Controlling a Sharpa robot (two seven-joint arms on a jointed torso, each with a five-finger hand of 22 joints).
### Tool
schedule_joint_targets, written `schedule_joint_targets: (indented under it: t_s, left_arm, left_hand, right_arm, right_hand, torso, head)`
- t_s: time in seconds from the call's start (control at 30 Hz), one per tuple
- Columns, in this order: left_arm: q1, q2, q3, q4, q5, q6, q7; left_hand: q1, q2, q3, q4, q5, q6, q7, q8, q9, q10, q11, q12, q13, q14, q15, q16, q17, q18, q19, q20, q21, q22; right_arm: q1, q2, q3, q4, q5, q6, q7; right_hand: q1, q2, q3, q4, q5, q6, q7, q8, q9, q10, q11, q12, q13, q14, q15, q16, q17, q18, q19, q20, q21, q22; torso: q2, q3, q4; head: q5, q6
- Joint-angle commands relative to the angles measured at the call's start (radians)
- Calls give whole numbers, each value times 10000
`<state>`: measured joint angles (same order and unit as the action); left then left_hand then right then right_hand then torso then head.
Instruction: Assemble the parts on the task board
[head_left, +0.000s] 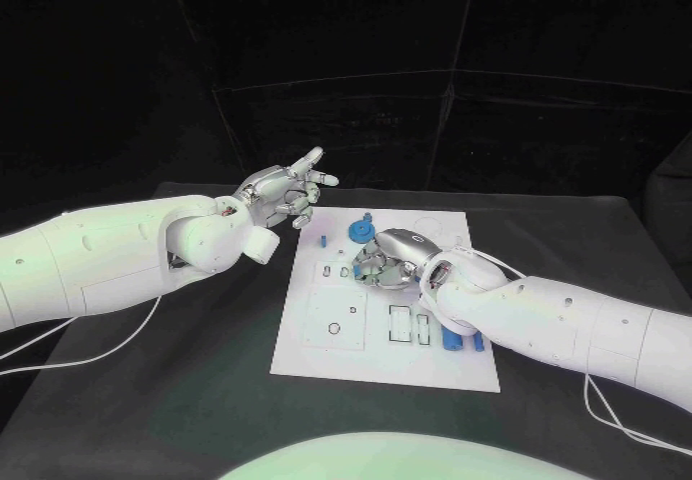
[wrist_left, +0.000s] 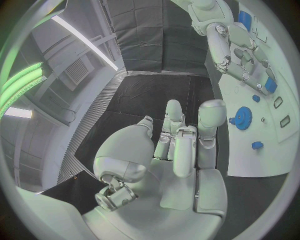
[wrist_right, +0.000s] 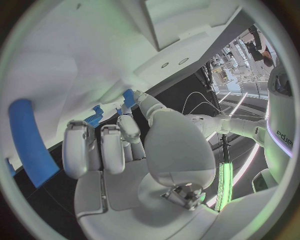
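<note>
Right hand (head_left: 387, 262) low over task board (head_left: 339, 340) centre, fingers curled on small blue part (wrist_right: 129, 96). Left hand (head_left: 281, 192) lifted at board's 10 o'clock, fingers loose, empty. Blue gear (head_left: 359, 233) at 12. Advice: seat part squarely, press gently.

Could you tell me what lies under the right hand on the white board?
The right hand hovers over the middle of the white board, fingers curled down. A blue gear sits just beyond it. Whatever lies directly beneath the fingers is covered.

Task board (head_left: 378, 345) mid-table; gear (head_left: 361, 232) at far edge; cylinder (head_left: 451, 342) near right edge.
</note>
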<state>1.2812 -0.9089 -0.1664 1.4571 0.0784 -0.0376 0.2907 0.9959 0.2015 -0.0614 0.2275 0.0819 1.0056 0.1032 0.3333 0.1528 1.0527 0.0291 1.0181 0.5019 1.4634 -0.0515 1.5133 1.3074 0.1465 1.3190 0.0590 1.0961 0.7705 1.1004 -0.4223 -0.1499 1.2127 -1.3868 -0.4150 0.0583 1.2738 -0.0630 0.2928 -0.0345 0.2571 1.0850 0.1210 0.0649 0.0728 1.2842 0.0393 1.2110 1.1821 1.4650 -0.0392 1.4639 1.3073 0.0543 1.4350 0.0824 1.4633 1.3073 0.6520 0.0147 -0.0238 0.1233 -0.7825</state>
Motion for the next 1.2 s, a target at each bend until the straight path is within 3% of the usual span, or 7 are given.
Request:
schedule_joint_targets:
  t_s: [0.03,1.2]
  left_arm:
    - [18,12,7,-1,-90,181,48]
    - [17,41,7,-39,-92,206,0]
  left_hand:
    - [129,-10,-5,-79,30,-77,21,-68,8,-74,-16,-33,-12,734,61,-54,1165,-31,-81,8,-60,-4]
    - [182,-17,-13,-142,28,-106,33,-78,15,-106,-4,-57,-28,735,69,-53,1168,-29,-89,15,-68,-20]
  right_arm:
    - [-16,-28,-23,16,-215,356,-206]
    - [-17,-10,-22,55,-231,-117,-221]
  right_hand:
    - [68,-40,-11,32,-7,56,-15,29,7,-79,-18,-36,-5,677,78,-66,976,-71,-88,-11,-42,885]
    - [-119,-324,-386,155,-89,-737,172,-46,-77,-473,149,-415,-387,669,212,-116,938,-9,-297,101,-237,636]
  torso:
    - [4,-3,12]
    - [4,-1,5]
  head:
    - [2,-4]
    - [1,-29]
